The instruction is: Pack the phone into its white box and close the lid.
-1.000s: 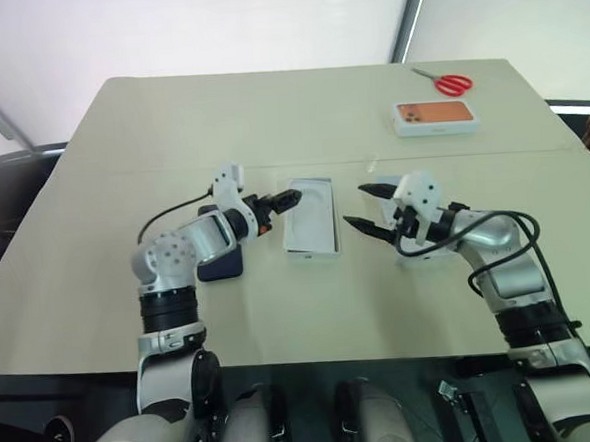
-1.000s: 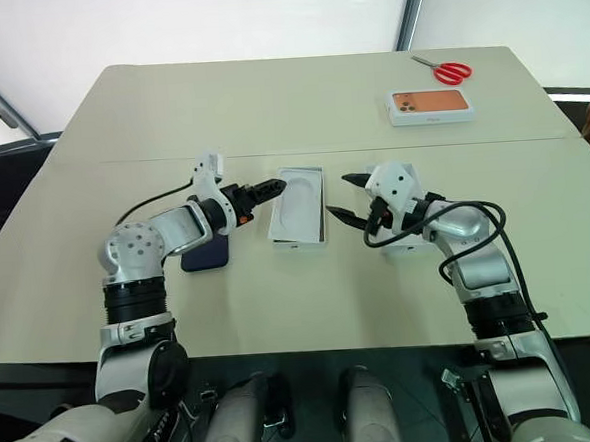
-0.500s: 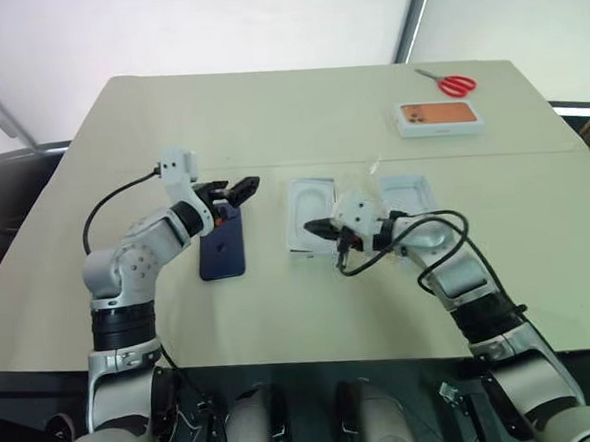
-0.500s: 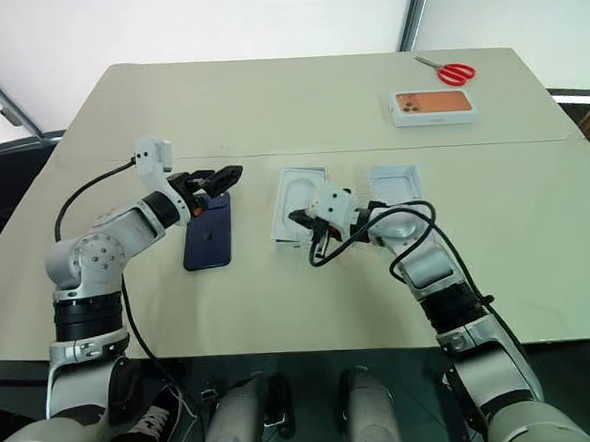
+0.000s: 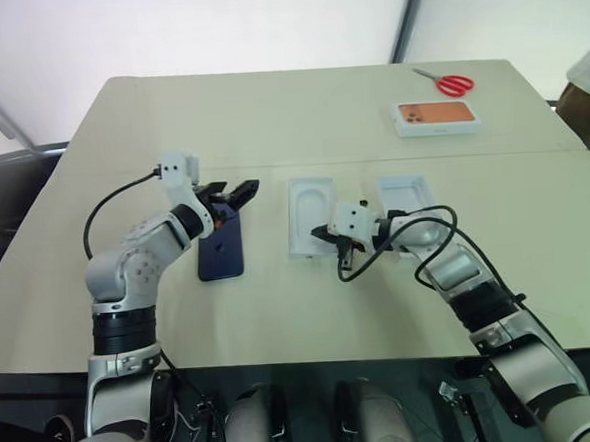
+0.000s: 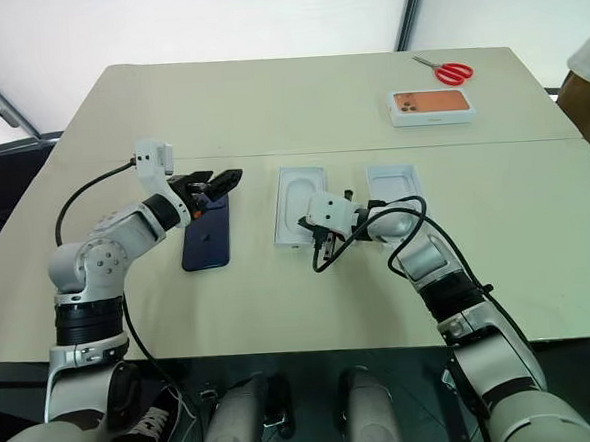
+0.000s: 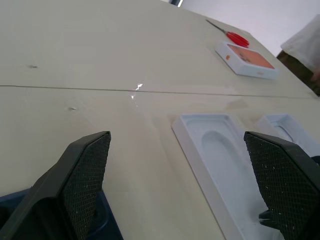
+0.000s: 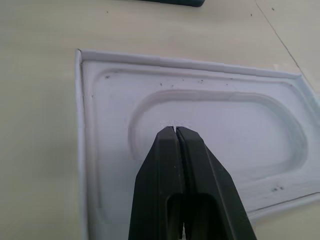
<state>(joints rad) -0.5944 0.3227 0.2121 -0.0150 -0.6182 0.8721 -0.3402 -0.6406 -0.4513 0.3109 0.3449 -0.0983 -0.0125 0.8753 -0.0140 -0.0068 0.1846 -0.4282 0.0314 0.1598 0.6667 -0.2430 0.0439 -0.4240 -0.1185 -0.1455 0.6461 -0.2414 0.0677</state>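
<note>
While right gripper (image 8: 175, 131) hangs pinched shut over moulded insert (image 5: 310, 212), left gripper (image 5: 235, 194) gapes wide above phone (image 5: 223, 247); scissors (image 5: 447, 81), orange-picture box (image 5: 436, 116) far off.

The beige table (image 5: 268, 112) carries the dark navy phone (image 5: 222, 251) lying flat at about eight o'clock from its middle. Just right of it, near the centre, lie a white moulded insert (image 5: 310, 212) and another shallow white tray (image 5: 406, 202), side by side. Toward two o'clock lie a white box with an orange phone picture (image 5: 435, 116) and red-handled scissors (image 5: 447, 81).
</note>
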